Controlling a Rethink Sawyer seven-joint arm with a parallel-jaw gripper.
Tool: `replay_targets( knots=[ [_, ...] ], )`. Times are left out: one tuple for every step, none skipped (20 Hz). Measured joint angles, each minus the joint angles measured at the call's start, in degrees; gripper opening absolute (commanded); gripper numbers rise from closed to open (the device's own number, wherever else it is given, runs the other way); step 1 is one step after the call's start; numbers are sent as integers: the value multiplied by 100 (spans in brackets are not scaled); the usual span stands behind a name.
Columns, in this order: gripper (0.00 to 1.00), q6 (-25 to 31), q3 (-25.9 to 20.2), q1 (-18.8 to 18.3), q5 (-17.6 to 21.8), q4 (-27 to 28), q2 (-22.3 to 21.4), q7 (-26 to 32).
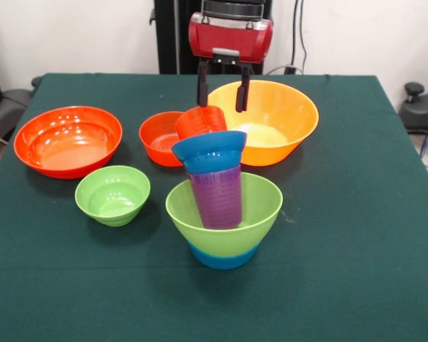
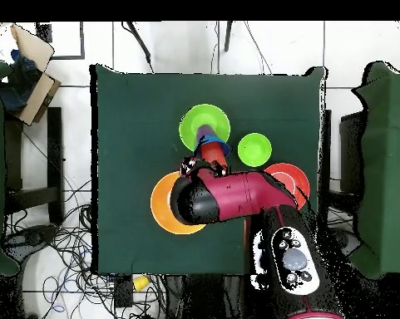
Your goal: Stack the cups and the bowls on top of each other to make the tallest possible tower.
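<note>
Seen from the front, the tower (image 1: 221, 192) stood near the middle of the table (image 1: 357, 249): one bowl (image 1: 253, 206) nested on a base bowl (image 1: 222, 258), a cup (image 1: 217, 198) standing inside it, and a top bowl (image 1: 209, 148) sitting tilted on that cup. Just left of it sat a small bowl (image 1: 113, 194), and further left and back a wide bowl (image 1: 68, 140). Behind the tower lay a mid bowl, and a second cup (image 1: 200, 121) leaned in the top bowl. The biggest bowl (image 1: 278, 117) lay to the right of those. My claw (image 1: 222, 107) hung above the second cup, apart from it.
</note>
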State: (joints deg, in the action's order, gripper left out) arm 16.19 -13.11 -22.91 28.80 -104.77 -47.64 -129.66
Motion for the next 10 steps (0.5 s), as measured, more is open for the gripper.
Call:
replay_targets(
  knots=[
    [100, -58, 0, 0, 1, 0, 0, 0],
    [100, -117, 0, 0, 1, 0, 1, 0],
    [100, -190, 1, 0, 1, -1, 1, 0],
    [100, -223, 1, 0, 1, 0, 1, 0],
    [100, -265, 1, 0, 1, 0, 1, 0],
    [100, -326, 0, 0, 1, -1, 1, 0],
    [100, -363, 0, -1, 1, 0, 1, 0],
    [100, -429, 0, -1, 1, -1, 1, 0],
    [100, -452, 0, -1, 1, -1, 1, 0],
    [100, -468, 0, -1, 1, -1, 1, 0]
  ],
)
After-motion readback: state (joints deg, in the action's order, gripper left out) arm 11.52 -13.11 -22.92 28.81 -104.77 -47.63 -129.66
